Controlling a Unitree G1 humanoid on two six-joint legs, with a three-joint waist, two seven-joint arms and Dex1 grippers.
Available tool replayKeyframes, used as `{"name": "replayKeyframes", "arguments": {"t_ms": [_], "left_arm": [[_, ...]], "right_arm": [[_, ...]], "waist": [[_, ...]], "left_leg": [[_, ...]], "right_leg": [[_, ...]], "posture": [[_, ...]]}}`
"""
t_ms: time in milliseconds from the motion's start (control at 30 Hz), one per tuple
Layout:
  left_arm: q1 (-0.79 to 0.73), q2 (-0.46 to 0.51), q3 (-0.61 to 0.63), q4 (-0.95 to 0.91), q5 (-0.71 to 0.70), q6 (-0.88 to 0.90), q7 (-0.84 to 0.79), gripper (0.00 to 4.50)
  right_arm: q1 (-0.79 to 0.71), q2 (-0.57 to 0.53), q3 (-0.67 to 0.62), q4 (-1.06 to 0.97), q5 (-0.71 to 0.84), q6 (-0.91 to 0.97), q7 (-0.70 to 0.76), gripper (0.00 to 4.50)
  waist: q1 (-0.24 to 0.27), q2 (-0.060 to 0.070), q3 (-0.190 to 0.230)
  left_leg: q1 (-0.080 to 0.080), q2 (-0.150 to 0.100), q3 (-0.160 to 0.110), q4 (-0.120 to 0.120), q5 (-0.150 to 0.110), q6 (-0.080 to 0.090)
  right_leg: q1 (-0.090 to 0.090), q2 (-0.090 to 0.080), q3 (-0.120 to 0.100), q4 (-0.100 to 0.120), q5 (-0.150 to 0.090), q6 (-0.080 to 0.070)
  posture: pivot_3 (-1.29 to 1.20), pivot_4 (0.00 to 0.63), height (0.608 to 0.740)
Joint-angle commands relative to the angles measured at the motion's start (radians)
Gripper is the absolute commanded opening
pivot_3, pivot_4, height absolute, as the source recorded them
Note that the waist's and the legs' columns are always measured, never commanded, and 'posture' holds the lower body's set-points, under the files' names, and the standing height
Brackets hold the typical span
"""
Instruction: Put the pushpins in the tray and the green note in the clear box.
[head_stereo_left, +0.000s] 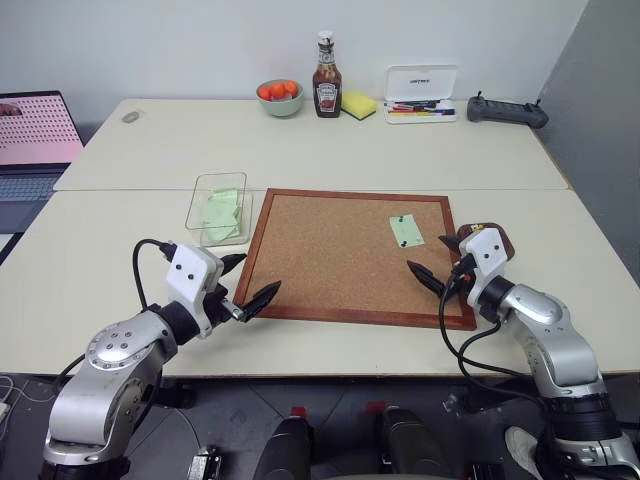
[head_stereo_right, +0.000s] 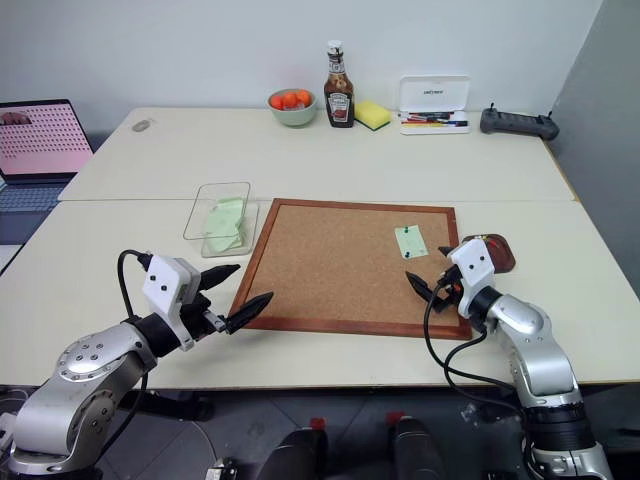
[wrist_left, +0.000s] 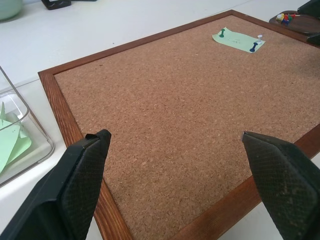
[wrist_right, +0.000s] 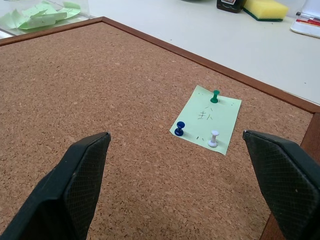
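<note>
Both hands spread: the right hand (head_stereo_left: 432, 259) beside the corkboard (head_stereo_left: 330, 250) could tear the green note (wrist_right: 207, 119) by snagging its pushpins (wrist_right: 214, 96).

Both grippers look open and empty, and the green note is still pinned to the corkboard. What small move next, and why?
Probably ease the right gripper, which is nearest, down onto the green pushpin. The green note is held to the corkboard by three pins, green, blue and white, so it cannot go to the clear box until they are pulled and dropped in the tray.
</note>
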Motion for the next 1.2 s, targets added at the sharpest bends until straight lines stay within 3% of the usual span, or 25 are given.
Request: {"name": "replayKeyframes", "arguments": {"t_ms": [33, 1000, 1200], "left_arm": [[-0.004, 0.006, 0.016, -0.016, -0.012, -0.023, -0.013, 4.44], [-0.161, 0.052, -0.031, 0.038, -0.003, 0.023, -0.048, 4.44], [-0.234, 0.070, -0.112, 0.108, 0.040, 0.021, -0.075, 3.37]], "right_arm": [[-0.005, -0.002, -0.016, -0.041, 0.013, -0.002, 0.000, 4.50], [0.024, 0.006, -0.017, -0.069, 0.014, 0.006, -0.011, 4.50], [0.025, 0.009, -0.017, -0.069, 0.012, 0.006, -0.015, 4.50]], "waist": [[0.000, 0.000, 0.000], [0.000, 0.000, 0.000], [0.000, 0.000, 0.000]], "left_leg": [[0.000, 0.000, 0.000, 0.000, 0.000, 0.000], [0.000, 0.000, 0.000, 0.000, 0.000, 0.000], [0.000, 0.000, 0.000, 0.000, 0.000, 0.000]], "right_leg": [[0.000, 0.000, 0.000, 0.000, 0.000, 0.000], [0.000, 0.001, 0.000, 0.000, 0.000, 0.001], [0.000, 0.001, 0.000, 0.000, 0.001, 0.002]], "posture": [[0.00, 0.150, 0.740], [0.00, 0.150, 0.740], [0.00, 0.150, 0.740]]}}
